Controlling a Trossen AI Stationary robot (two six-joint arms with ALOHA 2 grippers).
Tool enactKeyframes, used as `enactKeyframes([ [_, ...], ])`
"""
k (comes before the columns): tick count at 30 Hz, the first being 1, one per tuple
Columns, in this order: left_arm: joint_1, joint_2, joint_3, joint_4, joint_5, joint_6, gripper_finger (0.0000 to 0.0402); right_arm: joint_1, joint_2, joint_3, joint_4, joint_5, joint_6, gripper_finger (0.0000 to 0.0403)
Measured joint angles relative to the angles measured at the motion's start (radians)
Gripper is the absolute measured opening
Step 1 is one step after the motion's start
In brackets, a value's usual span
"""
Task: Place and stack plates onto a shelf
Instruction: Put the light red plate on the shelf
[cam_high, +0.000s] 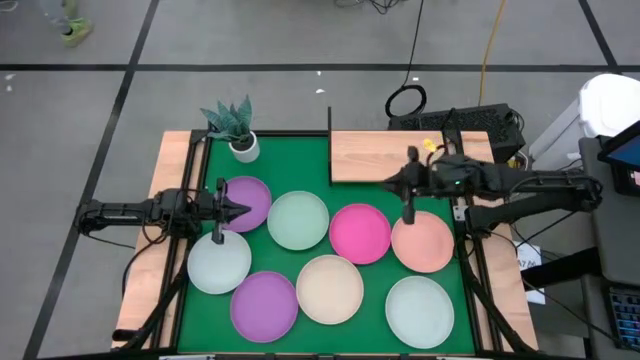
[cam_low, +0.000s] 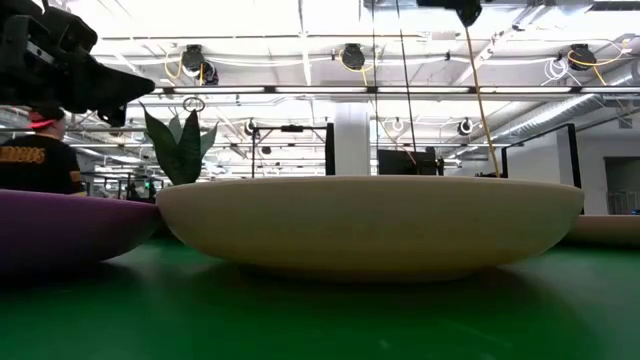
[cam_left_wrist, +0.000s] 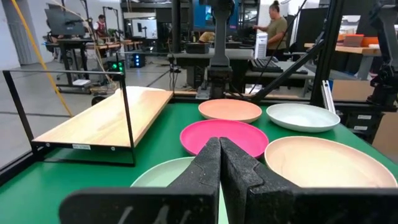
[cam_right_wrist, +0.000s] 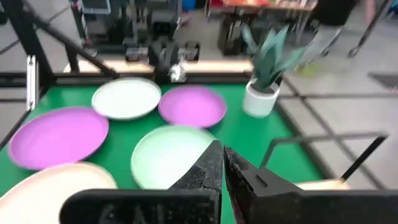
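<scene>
Left jaws (cam_high: 219, 237), pressed together, hang over the purple plate's rim, just beside the whitish plate. Right jaws (cam_high: 407, 218), likewise pressed together and empty, hang at the shelf's front edge, beyond the hot pink plate (cam_high: 360, 232) and the salmon plate (cam_high: 423, 243); the shelf (cam_high: 385, 156) is bare. Farther off rest the mint plate (cam_high: 298, 220), cream plate (cam_high: 330, 289), second purple plate (cam_high: 264, 303) and another whitish plate (cam_high: 420, 310). Risks, as judged: closed jaws descending would strike a rim rather than straddle it; shallow, smooth rims may slip from a pinch; neighbours nearly touch, so lifting one could drag another; a carried plate could clip the shelf's post (cam_high: 329, 146).
</scene>
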Motion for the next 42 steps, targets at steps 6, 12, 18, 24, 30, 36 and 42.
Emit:
enactKeyframes([
  [6, 0.000, 0.000, 0.000, 0.000, 0.000, -0.001, 0.0003, 0.056, 0.058, -0.058, -0.013, 0.001, 0.063, 0.0000],
  [12, 0.000, 0.000, 0.000, -0.002, 0.000, -0.073, 0.0003, 0.068, 0.098, -0.110, -0.017, 0.003, 0.054, 0.0000],
  [18, 0.000, 0.000, 0.042, -0.007, -0.002, -0.089, 0.0003, 0.065, 0.106, -0.141, 0.001, 0.005, 0.060, 0.0000],
  [24, 0.000, 0.061, 0.196, -0.144, -0.036, -0.145, 0.0003, 0.065, 0.105, -0.173, 0.017, 0.004, 0.082, 0.0000],
  [30, 0.000, 0.208, 0.406, -0.298, -0.087, -0.176, 0.0003, 0.072, 0.105, -0.203, 0.011, 0.000, 0.161, 0.0000],
  [36, -0.010, 0.365, 0.555, -0.313, -0.089, -0.157, 0.0003, 0.094, 0.105, -0.232, 0.008, -0.006, 0.223, 0.0000],
  [42, -0.046, 0.520, 0.573, -0.262, -0.086, -0.175, 0.0003, 0.113, 0.105, -0.252, 0.011, -0.133, 0.229, 0.0000],
])
